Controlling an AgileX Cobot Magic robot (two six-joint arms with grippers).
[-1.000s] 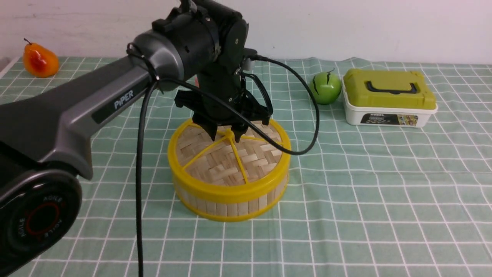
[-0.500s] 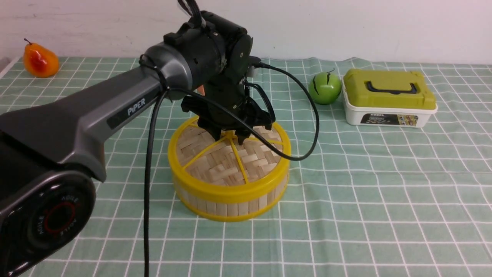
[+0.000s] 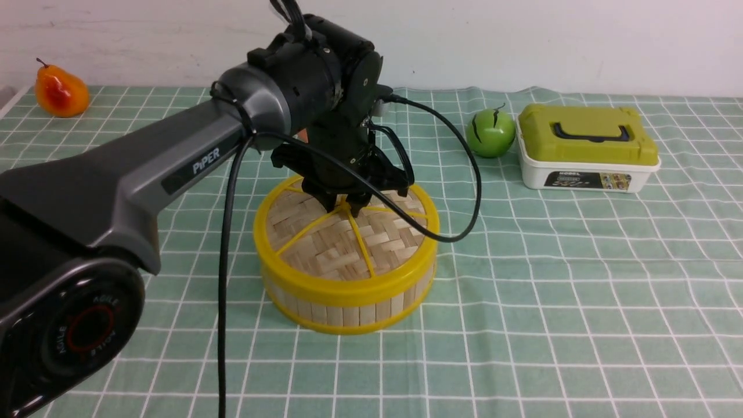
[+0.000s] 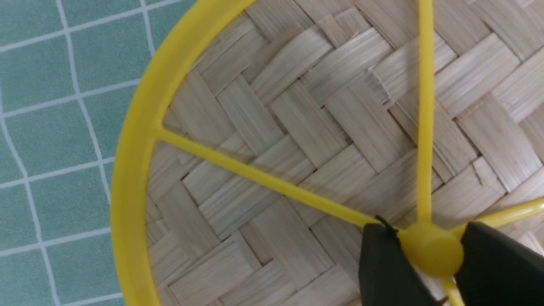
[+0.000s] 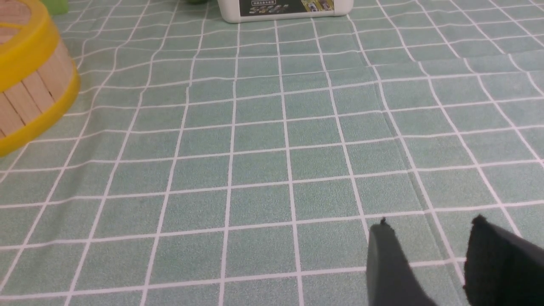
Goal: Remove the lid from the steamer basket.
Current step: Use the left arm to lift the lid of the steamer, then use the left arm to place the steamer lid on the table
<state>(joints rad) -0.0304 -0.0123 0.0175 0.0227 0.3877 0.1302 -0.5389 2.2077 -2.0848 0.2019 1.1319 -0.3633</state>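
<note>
The steamer basket (image 3: 348,313) stands mid-table with the woven lid (image 3: 342,238) seated on it. My left gripper (image 3: 346,204) points down on the lid's centre. In the left wrist view its two black fingers press both sides of the yellow knob (image 4: 430,250), so the left gripper (image 4: 430,251) is shut on it. The lid (image 4: 297,127) lies flat, level with its rim. My right gripper (image 5: 429,229) is open and empty, low over the cloth, well to the right of the basket (image 5: 25,93). It does not show in the front view.
A green apple (image 3: 491,133) and a white box with an olive-green lid (image 3: 586,148) stand at the back right. An orange pear (image 3: 60,92) sits at the back left. The left arm's black cable (image 3: 470,191) loops over the lid's right side.
The left gripper came down onto the lid's centre and its fingers closed in on the knob. The lid and basket have not moved.
</note>
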